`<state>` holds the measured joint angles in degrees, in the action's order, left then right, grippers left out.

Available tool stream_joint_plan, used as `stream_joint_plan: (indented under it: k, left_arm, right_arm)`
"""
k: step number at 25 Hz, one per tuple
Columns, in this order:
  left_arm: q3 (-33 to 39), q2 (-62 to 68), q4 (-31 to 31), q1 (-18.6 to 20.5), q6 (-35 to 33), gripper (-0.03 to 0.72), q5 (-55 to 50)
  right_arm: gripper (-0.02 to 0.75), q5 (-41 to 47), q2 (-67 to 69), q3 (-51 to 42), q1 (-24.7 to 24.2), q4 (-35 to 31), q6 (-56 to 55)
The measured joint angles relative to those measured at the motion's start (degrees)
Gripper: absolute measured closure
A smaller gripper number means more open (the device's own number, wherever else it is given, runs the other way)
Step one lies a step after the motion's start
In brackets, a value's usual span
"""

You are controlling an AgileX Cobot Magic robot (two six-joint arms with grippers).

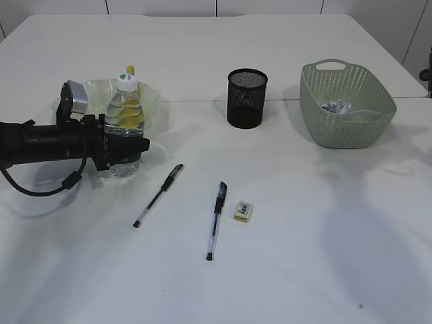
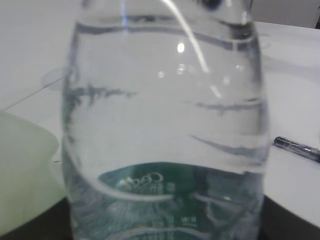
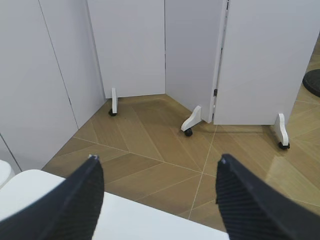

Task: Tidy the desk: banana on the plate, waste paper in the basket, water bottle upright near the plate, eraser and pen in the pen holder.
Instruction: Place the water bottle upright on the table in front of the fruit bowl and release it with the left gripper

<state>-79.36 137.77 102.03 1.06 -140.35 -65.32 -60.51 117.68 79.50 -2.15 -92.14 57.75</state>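
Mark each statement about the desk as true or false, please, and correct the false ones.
1. The water bottle stands upright in the left end effector. True.
2. Both pens are already in the pen holder. False: the left pen and the right pen lie on the table.
3. The eraser lies just right of one pen. True.
4. The basket is empty. False: crumpled waste paper lies inside it.
5. The right end effector holds the eraser. False: its jaws stand open with nothing between them, pointing at the floor beyond the table.
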Motion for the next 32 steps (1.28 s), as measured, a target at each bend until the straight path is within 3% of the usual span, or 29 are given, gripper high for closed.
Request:
stream_joint_plan:
  k: [32]
  left_arm:
    - [-0.4, 1.3, 1.2, 0.0, 0.5, 0.294, -1.5]
  right_arm:
    - [0.211, 0.0, 0.0, 0.0, 0.0, 0.7, 0.0]
